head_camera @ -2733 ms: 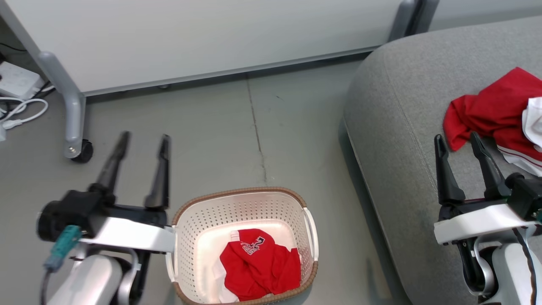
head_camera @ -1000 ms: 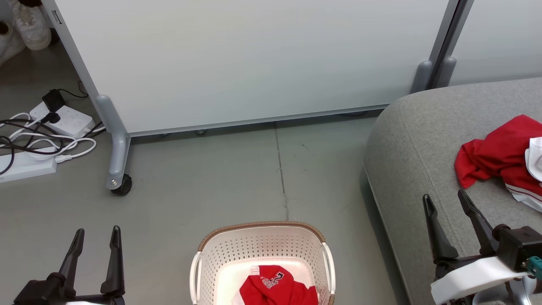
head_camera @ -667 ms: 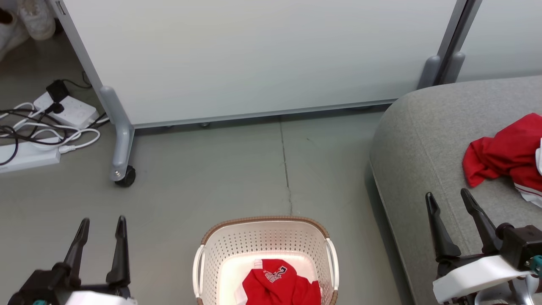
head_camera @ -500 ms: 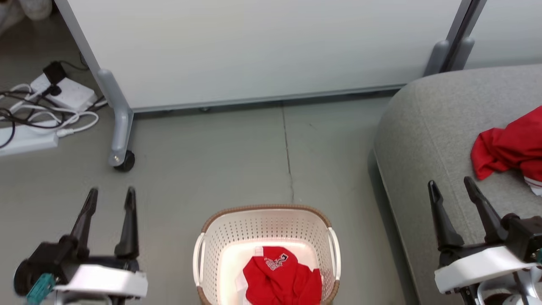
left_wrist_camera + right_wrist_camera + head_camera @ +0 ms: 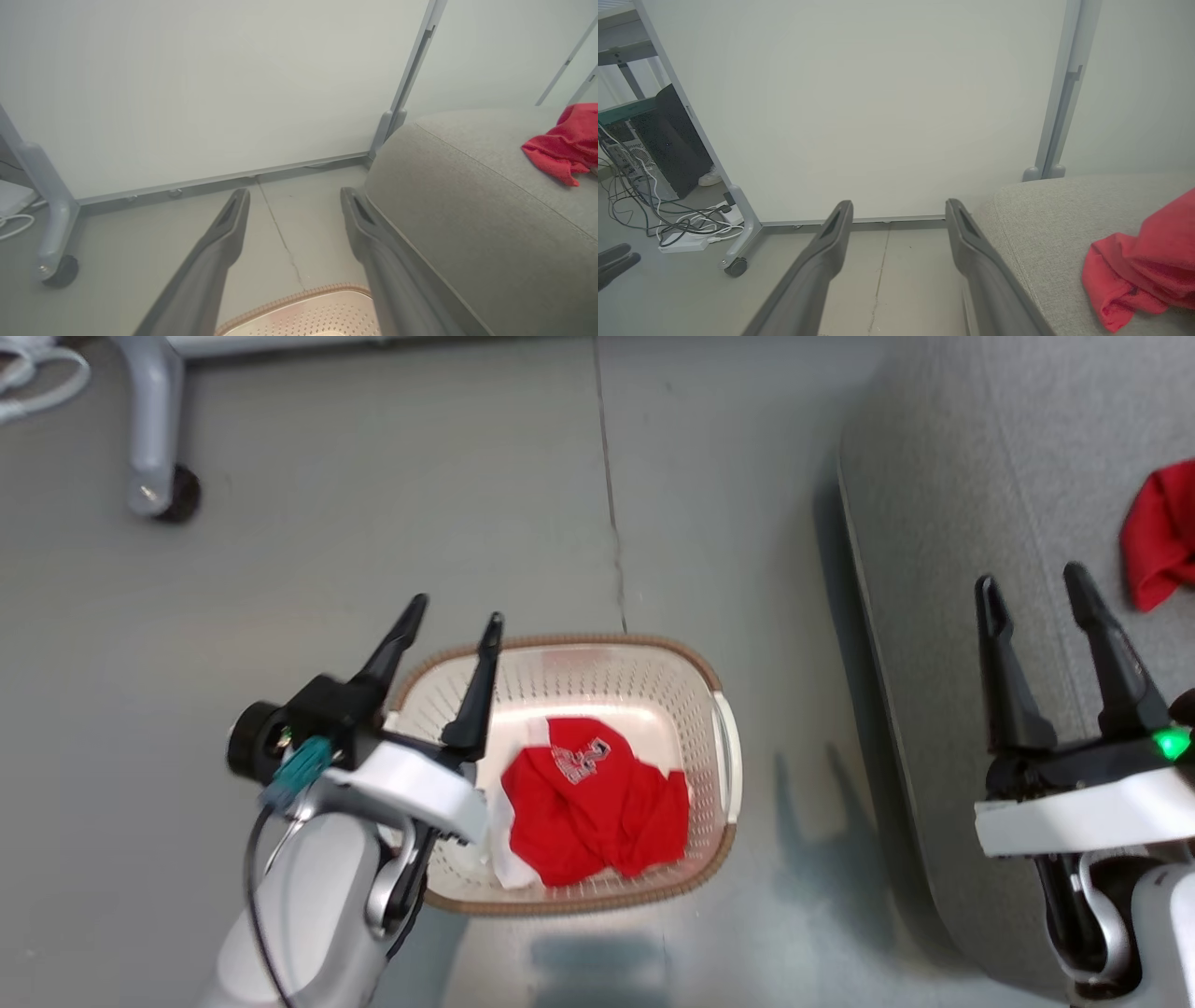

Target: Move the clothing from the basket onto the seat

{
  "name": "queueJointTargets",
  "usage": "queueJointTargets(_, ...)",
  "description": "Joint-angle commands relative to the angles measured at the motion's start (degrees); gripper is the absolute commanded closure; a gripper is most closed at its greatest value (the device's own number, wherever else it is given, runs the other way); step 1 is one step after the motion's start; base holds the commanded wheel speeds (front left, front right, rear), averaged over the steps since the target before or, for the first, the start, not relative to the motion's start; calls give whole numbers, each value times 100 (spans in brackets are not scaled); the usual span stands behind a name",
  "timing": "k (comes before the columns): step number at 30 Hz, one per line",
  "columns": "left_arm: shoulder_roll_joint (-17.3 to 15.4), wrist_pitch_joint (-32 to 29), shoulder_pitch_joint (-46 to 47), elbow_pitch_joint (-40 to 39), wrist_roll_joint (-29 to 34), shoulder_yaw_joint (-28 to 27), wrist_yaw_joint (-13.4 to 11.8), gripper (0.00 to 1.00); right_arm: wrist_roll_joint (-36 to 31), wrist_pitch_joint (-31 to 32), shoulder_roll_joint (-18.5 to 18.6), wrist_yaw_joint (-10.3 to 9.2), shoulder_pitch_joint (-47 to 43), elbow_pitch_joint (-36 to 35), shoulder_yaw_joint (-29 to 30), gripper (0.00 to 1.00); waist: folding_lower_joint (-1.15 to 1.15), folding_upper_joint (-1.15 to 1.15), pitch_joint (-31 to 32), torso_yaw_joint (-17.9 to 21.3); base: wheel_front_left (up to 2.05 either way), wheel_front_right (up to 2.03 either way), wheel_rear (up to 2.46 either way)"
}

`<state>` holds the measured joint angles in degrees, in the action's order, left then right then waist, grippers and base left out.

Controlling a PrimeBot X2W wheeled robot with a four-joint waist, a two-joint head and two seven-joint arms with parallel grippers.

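Grey floor [image 5: 280, 569] holds the basket [image 5: 653, 649]; left gripper [image 5: 456, 611] hovers spread-fingered over its ten-o'clock rim, right gripper [image 5: 1029, 577] equally spread above the seat [image 5: 934, 523].

Smooth grey concrete floor [image 5: 280, 579] with a thin crack [image 5: 611, 523] up the middle, a plain white partition panel [image 5: 878, 102] on a grey wheeled metal leg [image 5: 151, 439] at upper left, and tangled floor cables [image 5: 691, 225] at the left.
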<state>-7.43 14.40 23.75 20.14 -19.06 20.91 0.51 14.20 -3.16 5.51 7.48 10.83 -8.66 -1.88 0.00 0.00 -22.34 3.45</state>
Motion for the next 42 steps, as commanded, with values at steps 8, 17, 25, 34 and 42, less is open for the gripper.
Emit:
queueJointTargets(8, 286, -308, 1502, 1829, 285, 614, 346, 0, 146, -340, 17, 3, 678, 21, -192, 0, 0, 0, -1934, 718, 0, 0, 0)
queueJointTargets(17, 317, -1047, 2756, 3824, 408, 1025, 542, 0, 323, -822, -63, 3, 1267, 187, -748, 0, 0, 0, -3053, 1429, 0, 0, 0)
queueJointTargets(25, -48, -1778, 3270, 4937, 254, 983, 600, 0, 641, -1139, -163, 3, 1629, 510, -1300, 0, 0, 0, -3633, 2105, 0, 0, 0)
queueJointTargets(34, -263, -2536, 3419, 5306, 130, 956, 447, 0, 692, -1217, -93, 2, 1691, 507, -1428, 0, 0, 0, -3757, 2181, 0, 0, 0)
queueJointTargets(42, -356, -2377, 3508, 5325, 95, 966, 238, 100, 739, -1217, -142, 2, 1730, 522, -1459, 0, 0, 0, -3688, 2213, 0, 0, 0)
